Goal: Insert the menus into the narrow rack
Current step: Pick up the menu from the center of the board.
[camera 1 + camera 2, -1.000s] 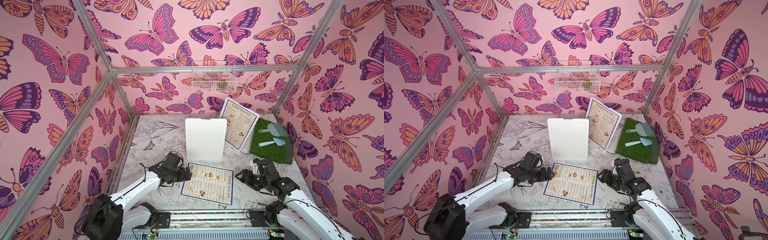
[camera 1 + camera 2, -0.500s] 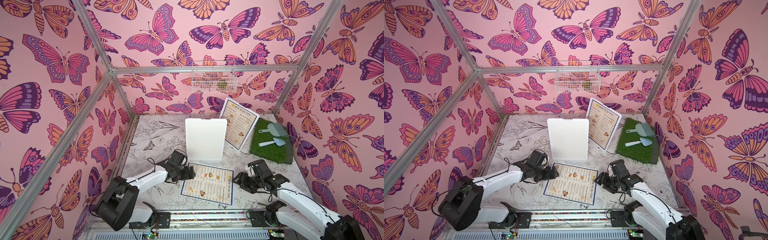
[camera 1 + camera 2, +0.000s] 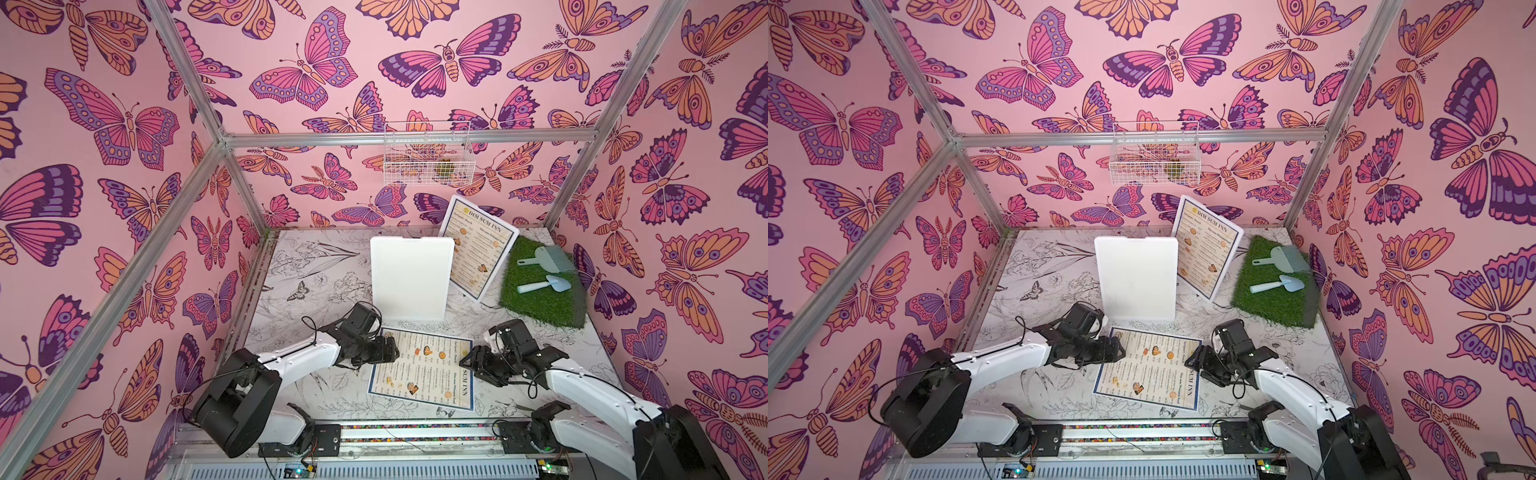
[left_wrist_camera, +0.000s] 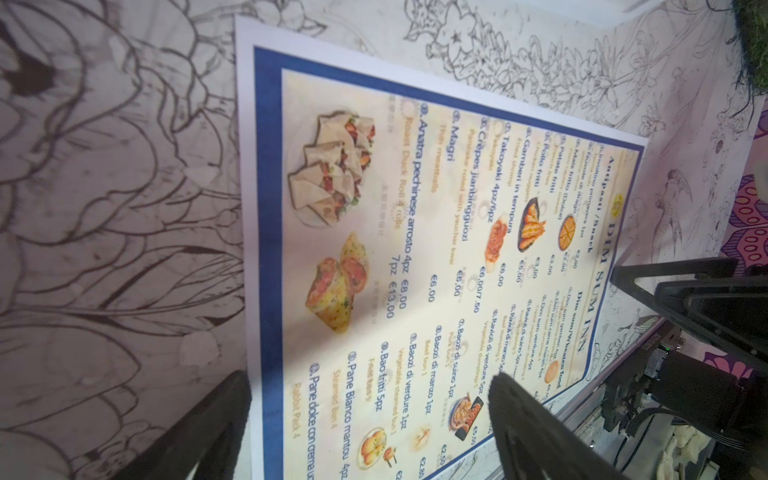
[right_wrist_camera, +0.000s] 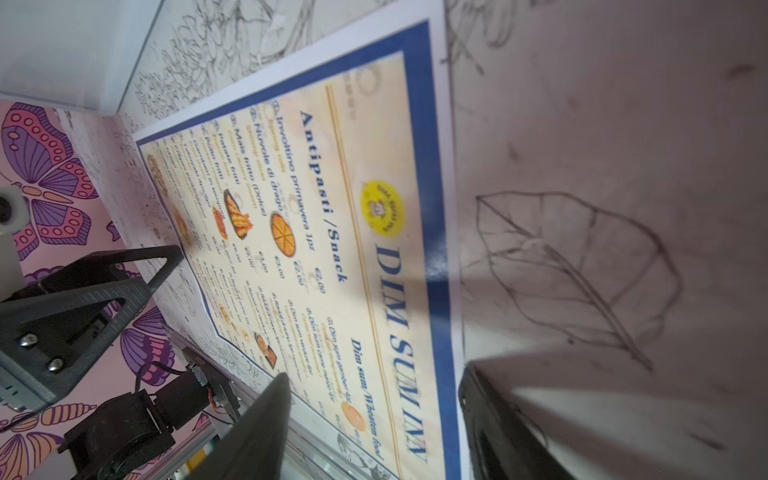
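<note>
1. Worktop (image 3: 291, 286), white sheet printed with black line-drawn flowers. It carries items 2–5.
2. Narrow rack (image 3: 409, 282) (image 3: 1136, 278), upright white plastic slab. It stands mid-worktop and is the reference item.
3. Turf mat (image 3: 544, 303), green artificial grass. It lies to the robot's right of the rack, apart from it.
4. Flat menu (image 3: 424, 370) (image 3: 1148, 370) (image 4: 415, 249) (image 5: 332, 249), cream laminated sheet with a dark blue border, headed "DIM SUM INN". It lies face up just in front of the rack, between both hands.
5. Standing menu (image 3: 478, 249) (image 3: 1206, 249), same make. It is tilted at the rack's right edge, with one corner hidden behind the rack. Whether it sits inside cannot be told.
6. Wire basket (image 3: 428, 153), white. It hangs on the back wall above the rack.
7. Left hand (image 3: 392, 353) (image 3: 1119, 351) (image 4: 365, 415), black, front-left of the rack. Its fingers are spread wide at the flat menu's edge and pinch nothing.
8. Right hand (image 3: 471, 359) (image 3: 1190, 361) (image 5: 374, 395), black, front-right of the rack. Its fingers are spread at the flat menu's heading edge and grip nothing.
9. Toy rake (image 3: 548, 259) and toy scoop (image 3: 544, 284), pale blue plastic. Both lie on the turf mat.
</note>
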`<move>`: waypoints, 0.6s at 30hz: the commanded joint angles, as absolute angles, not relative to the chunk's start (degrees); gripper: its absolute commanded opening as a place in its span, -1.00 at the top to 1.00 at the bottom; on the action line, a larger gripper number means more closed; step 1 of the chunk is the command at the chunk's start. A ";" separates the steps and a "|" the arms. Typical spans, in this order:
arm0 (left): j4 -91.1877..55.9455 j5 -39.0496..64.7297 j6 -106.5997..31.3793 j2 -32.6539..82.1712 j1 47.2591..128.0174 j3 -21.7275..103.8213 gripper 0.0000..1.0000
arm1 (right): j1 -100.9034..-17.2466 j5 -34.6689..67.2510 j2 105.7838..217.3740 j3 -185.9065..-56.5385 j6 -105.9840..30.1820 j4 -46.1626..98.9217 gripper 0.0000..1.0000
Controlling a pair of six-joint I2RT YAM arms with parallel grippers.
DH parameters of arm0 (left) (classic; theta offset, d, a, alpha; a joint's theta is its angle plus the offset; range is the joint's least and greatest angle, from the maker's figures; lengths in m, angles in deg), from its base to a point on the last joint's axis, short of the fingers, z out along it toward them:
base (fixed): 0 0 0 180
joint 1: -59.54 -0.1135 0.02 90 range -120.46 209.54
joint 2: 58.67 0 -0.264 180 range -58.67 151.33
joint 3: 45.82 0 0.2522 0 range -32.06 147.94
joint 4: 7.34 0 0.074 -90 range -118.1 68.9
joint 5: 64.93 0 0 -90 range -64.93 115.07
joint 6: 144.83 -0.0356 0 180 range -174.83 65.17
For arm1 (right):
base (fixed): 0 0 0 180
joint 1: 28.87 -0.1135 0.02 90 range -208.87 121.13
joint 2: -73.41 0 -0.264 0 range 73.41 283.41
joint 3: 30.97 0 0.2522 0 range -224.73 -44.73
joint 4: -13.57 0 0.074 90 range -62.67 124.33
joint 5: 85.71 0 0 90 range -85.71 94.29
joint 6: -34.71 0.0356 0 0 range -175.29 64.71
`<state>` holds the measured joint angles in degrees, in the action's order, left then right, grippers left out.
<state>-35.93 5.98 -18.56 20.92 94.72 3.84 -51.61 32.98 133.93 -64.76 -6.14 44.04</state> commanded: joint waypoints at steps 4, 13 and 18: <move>-36.28 3.48 -19.00 22.69 95.31 2.60 -0.83 | -51.90 35.25 137.54 -63.10 -8.62 40.60 -0.43; -30.95 -1.03 -19.24 22.72 96.19 1.78 -0.85 | -52.00 37.31 139.65 -62.36 -10.46 35.90 -0.64; -30.41 -0.61 -18.71 23.41 96.45 1.69 -0.85 | -51.99 38.78 138.47 -60.23 -9.63 29.80 -0.98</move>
